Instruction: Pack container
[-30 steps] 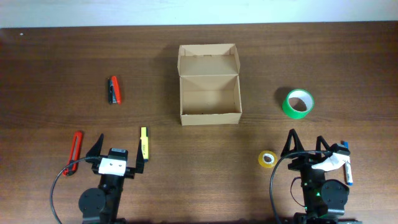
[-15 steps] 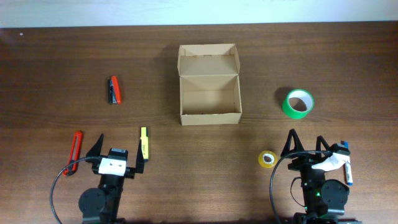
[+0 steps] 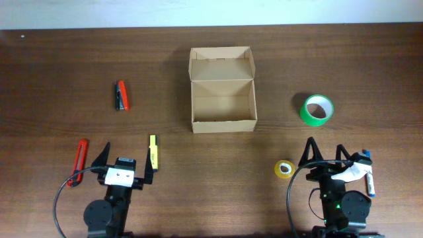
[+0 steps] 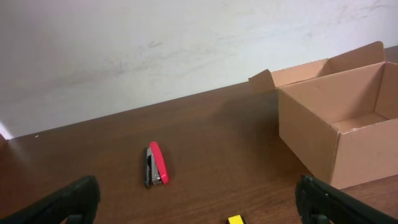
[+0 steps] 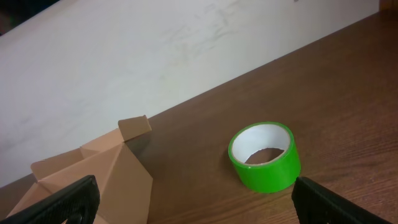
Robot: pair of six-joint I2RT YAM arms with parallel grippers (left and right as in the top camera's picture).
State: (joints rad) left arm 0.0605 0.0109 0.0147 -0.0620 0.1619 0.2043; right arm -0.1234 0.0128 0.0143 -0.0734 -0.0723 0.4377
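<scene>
Although the box [image 3: 222, 89] stood open and ready, no packing had been done at the time of inspection. It sat at mid-table towards the far edge, lid flap laid back. Its floor showed bare in the overhead view, and what the left wrist view showed of the inside was likewise bare.

Every loose item lay on the table [image 3: 59, 73], outside the box:
- stapler [image 3: 121, 96], left of the box and well apart from it;
- red cutter [image 3: 80, 158] and yellow highlighter [image 3: 153, 151], either side of the left gripper [image 3: 127, 157];
- green tape [image 3: 318, 110], right of the box;
- yellow tape [image 3: 285, 169], just beside the right gripper [image 3: 325, 147];
- marker [image 3: 367, 174], by the right arm.

Both grippers were at the near edge, well short of the box. Each had its fingers spread wide and held nothing.

In my judgement the whole task was outstanding: each item had yet to be picked up and placed inside, and the lid closed if required.
</scene>
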